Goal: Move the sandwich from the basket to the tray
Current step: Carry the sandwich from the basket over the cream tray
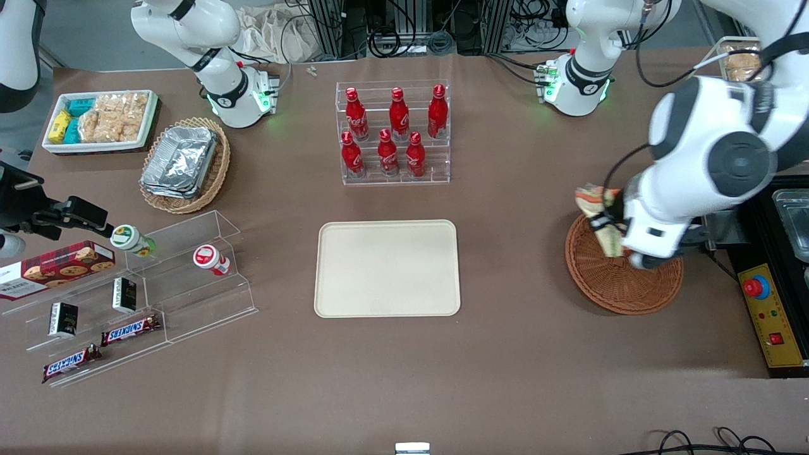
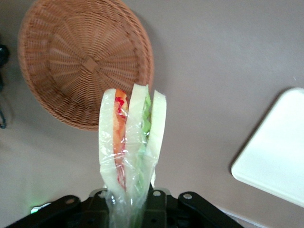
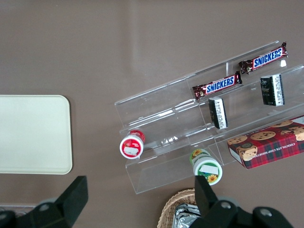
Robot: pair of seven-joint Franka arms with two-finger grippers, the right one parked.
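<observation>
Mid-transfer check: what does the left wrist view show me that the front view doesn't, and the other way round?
Only the left wrist view shows the sandwich edge-on, wrapped in clear film, with its orange and green filling layers, and the basket with nothing in it. Only the front view shows the whole tray, bare, plus the red bottles and the snack racks. Both show the gripper shut on the sandwich, lifted above the basket's rim, and part of the tray toward the parked arm's end of the table.

gripper (image 1: 610, 227) holding sandwich (image 1: 597, 212) above basket (image 1: 622, 278)
</observation>
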